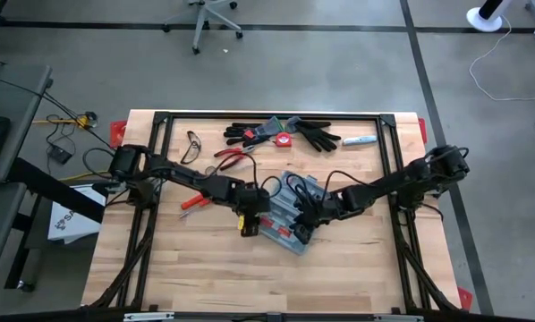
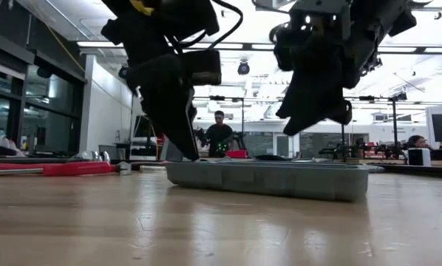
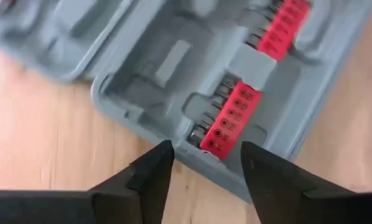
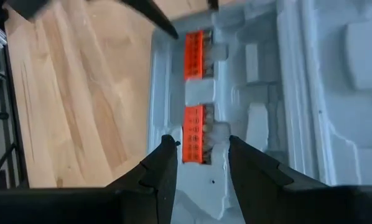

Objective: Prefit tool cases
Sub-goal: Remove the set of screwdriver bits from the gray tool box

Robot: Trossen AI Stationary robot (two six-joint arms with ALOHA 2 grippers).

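Observation:
The grey-blue tool case lies open and flat on the wooden table, at its middle, with two red bit strips in its moulded grey tray. My left gripper is open and hangs over the case's edge beside one strip. My right gripper is open above the tray, its fingers on either side of a red strip. In the low view its tips hang clear above the case. My left gripper comes at the case's left end from above, pointing steeply down. In the low view one finger reaches to the level of the case's top edge. I cannot tell whether it touches.
Along the far edge lie black gloves, a red tape measure, safety glasses, red-handled pliers and a white marker. An orange tool lies under the left arm. A black frame borders the table. People stand in the room behind.

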